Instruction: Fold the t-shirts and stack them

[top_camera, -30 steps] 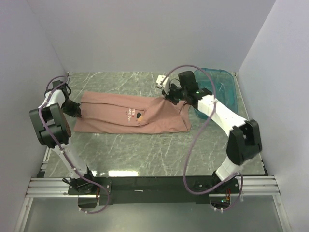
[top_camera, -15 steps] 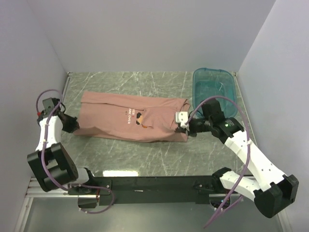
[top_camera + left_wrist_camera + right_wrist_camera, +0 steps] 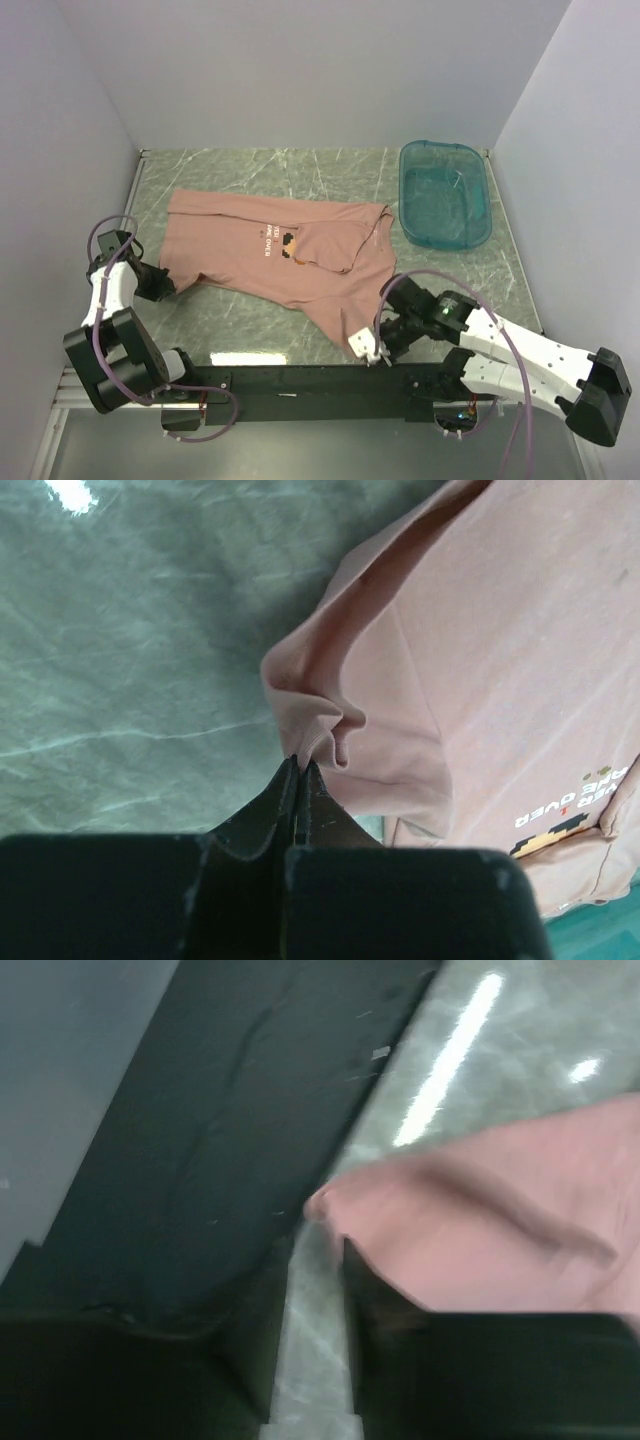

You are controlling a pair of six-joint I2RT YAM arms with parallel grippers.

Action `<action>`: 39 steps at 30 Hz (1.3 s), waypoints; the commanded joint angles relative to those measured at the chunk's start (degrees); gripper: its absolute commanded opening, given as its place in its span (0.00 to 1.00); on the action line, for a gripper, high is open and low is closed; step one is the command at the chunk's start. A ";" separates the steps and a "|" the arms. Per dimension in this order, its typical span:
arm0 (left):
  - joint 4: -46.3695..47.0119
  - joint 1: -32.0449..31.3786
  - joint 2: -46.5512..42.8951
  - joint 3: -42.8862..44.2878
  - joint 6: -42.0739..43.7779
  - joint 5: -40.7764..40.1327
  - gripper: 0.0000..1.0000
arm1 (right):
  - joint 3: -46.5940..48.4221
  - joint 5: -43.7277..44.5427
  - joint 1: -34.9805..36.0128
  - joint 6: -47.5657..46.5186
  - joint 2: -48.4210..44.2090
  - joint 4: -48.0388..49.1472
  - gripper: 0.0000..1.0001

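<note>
A pink t-shirt point(image 3: 250, 215) is shown spread on the bench point(image 3: 300, 170), one corner pinched in the clenched left hand point(image 3: 298, 770) and the opposite corner laid near the front edge just beside the released right hand point(image 3: 315, 1250), apparently so the cloth is stretched flat for folding.

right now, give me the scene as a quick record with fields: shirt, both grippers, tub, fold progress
t-shirt: one salmon-pink shirt lying on the table, chest print facing up, right-hand corner stretched toward the near edge
left gripper: shut, pinching a bunched fold at the shirt's left edge
right gripper: open, jaws apart, shirt corner just beyond the tips, not clamped
tub: teal, far right of the table, apart from the shirt
fold progress: not yet a neat fold, no stack
</note>
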 commanded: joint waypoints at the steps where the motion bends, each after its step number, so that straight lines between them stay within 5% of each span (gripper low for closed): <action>1: 1.51 0.55 -3.71 -1.35 0.38 1.14 0.00 | -2.51 6.45 4.88 0.43 -1.83 3.11 0.38; 4: 1.69 0.55 -4.24 -1.88 0.82 2.02 0.00 | -1.81 11.27 5.76 -0.71 -0.60 1.44 0.47; 11: 2.13 0.55 -5.21 -1.97 1.44 3.60 0.00 | 1.36 15.60 4.97 10.97 2.02 8.38 0.48; 27: 3.19 0.64 -4.60 -2.14 2.14 5.10 0.00 | -1.36 16.03 20.26 3.42 12.76 10.14 0.45; 39: 3.54 0.55 -4.51 -2.14 2.14 5.19 0.00 | -2.42 19.90 22.29 4.21 17.59 12.86 0.43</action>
